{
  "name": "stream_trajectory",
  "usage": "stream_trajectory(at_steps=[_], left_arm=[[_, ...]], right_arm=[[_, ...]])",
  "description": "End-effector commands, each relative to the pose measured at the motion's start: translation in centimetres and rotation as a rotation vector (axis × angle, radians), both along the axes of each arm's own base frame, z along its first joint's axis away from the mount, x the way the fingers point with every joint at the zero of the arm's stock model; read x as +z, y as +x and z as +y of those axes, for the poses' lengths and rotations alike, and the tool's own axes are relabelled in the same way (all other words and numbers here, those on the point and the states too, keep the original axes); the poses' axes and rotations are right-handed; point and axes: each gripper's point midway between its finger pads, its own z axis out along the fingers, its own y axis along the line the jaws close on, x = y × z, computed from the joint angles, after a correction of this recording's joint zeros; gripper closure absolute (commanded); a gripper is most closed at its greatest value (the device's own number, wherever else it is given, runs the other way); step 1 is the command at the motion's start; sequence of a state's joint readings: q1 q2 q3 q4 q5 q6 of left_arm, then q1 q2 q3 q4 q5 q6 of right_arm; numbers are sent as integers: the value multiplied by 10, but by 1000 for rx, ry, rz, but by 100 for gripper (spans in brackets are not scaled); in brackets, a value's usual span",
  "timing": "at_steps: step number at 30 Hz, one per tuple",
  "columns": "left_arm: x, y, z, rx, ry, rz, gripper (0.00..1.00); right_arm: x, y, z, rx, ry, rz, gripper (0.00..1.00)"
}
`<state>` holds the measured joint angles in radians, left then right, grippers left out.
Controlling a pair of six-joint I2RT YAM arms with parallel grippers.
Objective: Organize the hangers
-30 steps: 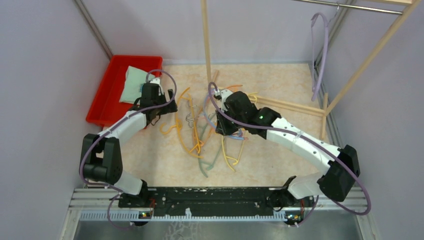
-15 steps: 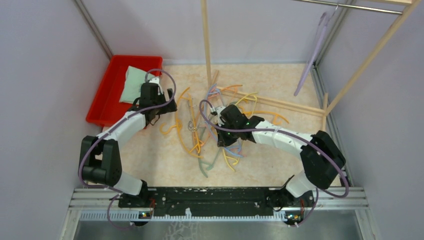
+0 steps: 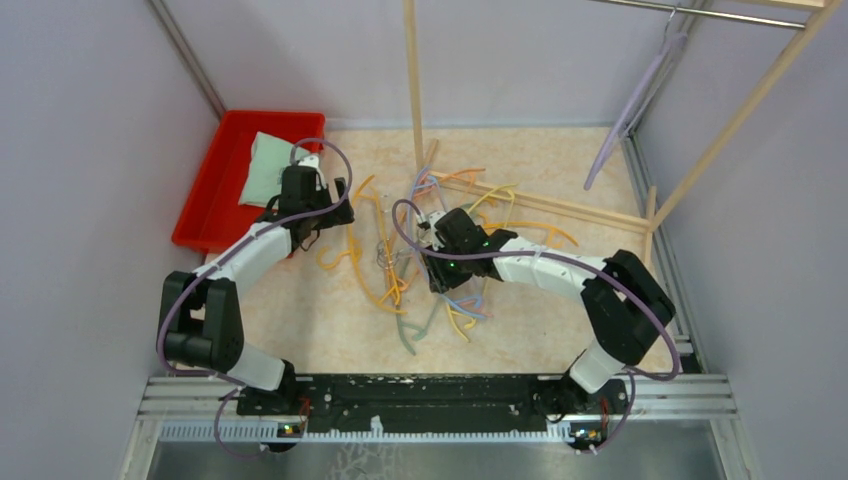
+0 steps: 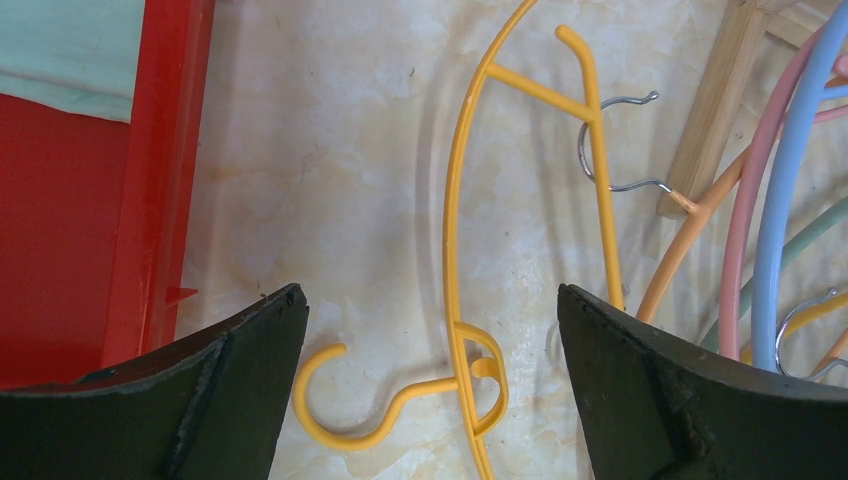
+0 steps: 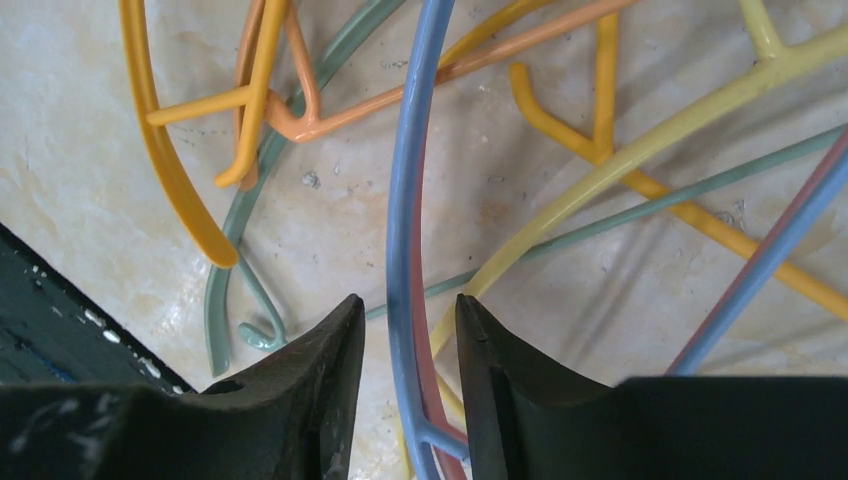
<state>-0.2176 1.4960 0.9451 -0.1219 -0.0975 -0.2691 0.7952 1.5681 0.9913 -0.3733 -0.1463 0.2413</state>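
Marbled tabletop [image 3: 300, 320] carried the tangled hangers [image 3: 392, 290] at frame centre. Nearest, the right end effector [image 5: 408, 305] stood narrowly parted astride the blue hanger [image 5: 405, 200], whose bar ran bottom-to-top between its fingers, apparently unclamped. At centre-left, the left end effector [image 4: 430, 300] gaped wide.

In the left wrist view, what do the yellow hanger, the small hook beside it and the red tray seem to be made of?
Yellow hanger: likely plastic, smooth, slightly glossy, moulded in one colour.
Hook: thin bare metal wire, grey and shiny.
Red tray: probably rigid plastic, uniform colour, soft sheen.
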Motion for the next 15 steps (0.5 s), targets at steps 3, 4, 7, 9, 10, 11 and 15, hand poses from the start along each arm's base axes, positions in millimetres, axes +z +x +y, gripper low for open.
stream_trajectory(at_steps=[3,4,7,9,10,11,15], left_arm=[[-1,0,4,5,20,3,0],[-1,-1,4,4,23,5,0],[-2,-3,7,8,33,5,0],[-3,-5,8,10,40,8,0],[-3,-6,9,11,44,8,0],[-3,-6,10,13,46,8,0],[-3,-7,12,19,57,8,0]], right_arm=[[10,22,19,7,37,-49,60],[9,23,21,8,36,-49,60],[0,27,24,9,17,-38,61],[-4,29,25,10,10,-32,64],[-5,30,27,13,11,-31,67],[-4,31,28,13,12,-31,69],[13,35,27,3,21,-66,79]])
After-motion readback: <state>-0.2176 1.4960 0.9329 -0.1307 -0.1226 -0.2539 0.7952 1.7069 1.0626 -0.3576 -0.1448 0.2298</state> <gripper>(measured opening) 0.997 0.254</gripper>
